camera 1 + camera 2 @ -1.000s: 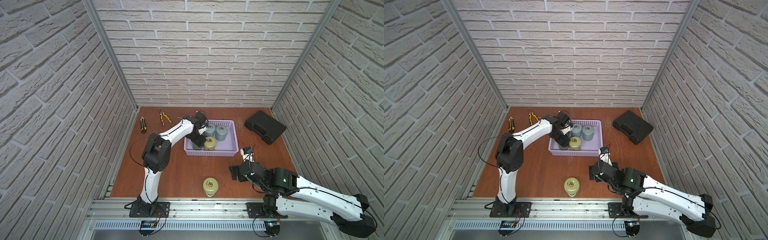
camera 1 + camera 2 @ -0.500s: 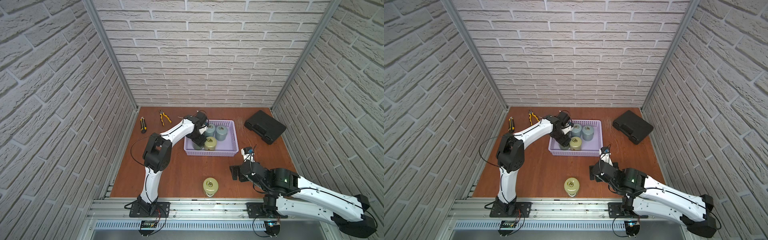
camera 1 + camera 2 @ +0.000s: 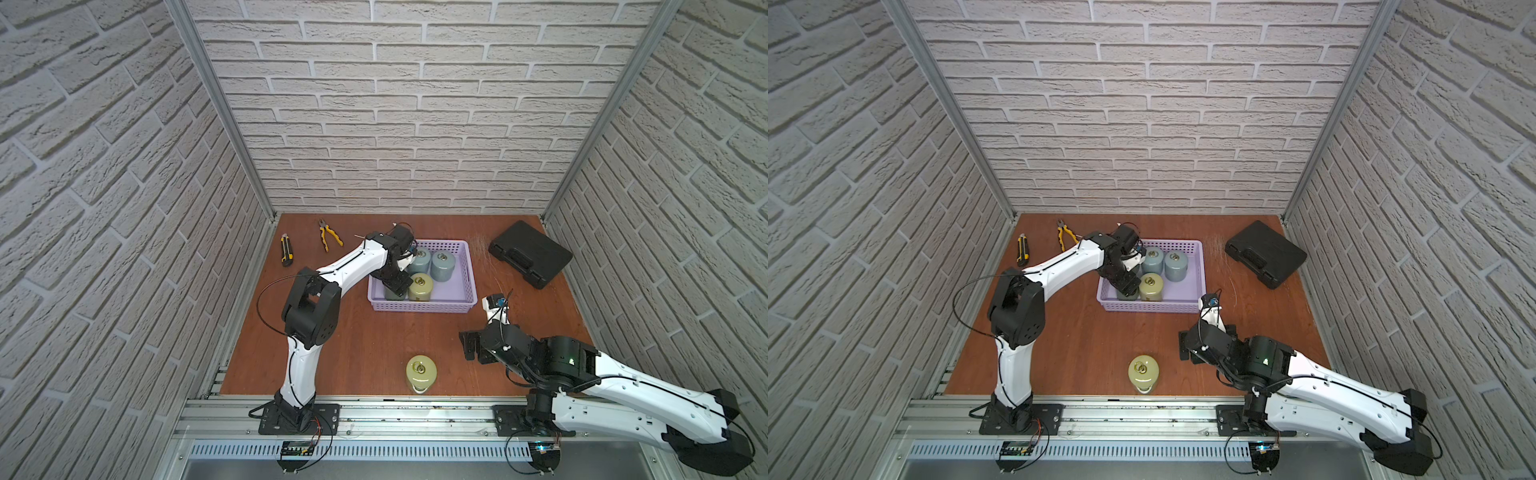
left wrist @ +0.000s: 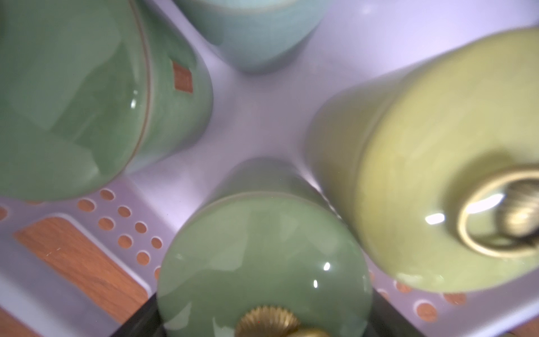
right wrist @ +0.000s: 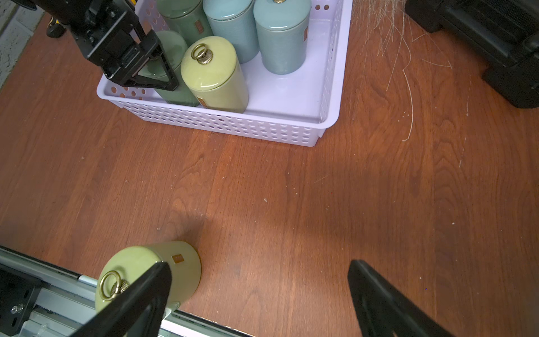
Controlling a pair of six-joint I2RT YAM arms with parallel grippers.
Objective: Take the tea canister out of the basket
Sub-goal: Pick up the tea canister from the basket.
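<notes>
The lavender basket (image 3: 424,306) (image 3: 1150,307) (image 5: 233,125) holds several tea canisters. My left gripper (image 3: 397,284) (image 3: 1127,284) (image 5: 143,78) reaches down into its front-left corner. It is shut on a dark green canister (image 4: 262,248) (image 5: 178,96), with a black finger against each side of the lid. That canister still stands on the basket floor. Beside it stand a yellow-green canister (image 3: 420,286) (image 4: 437,175) and two blue ones (image 3: 443,266). My right gripper (image 3: 469,351) (image 5: 259,271) hangs open over bare table, holding nothing.
A yellow-green canister (image 3: 421,372) (image 5: 151,271) stands on the table by the front rail, left of my right gripper. A black case (image 3: 530,254) lies at the back right. Pliers (image 3: 330,236) and a utility knife (image 3: 286,250) lie at the back left.
</notes>
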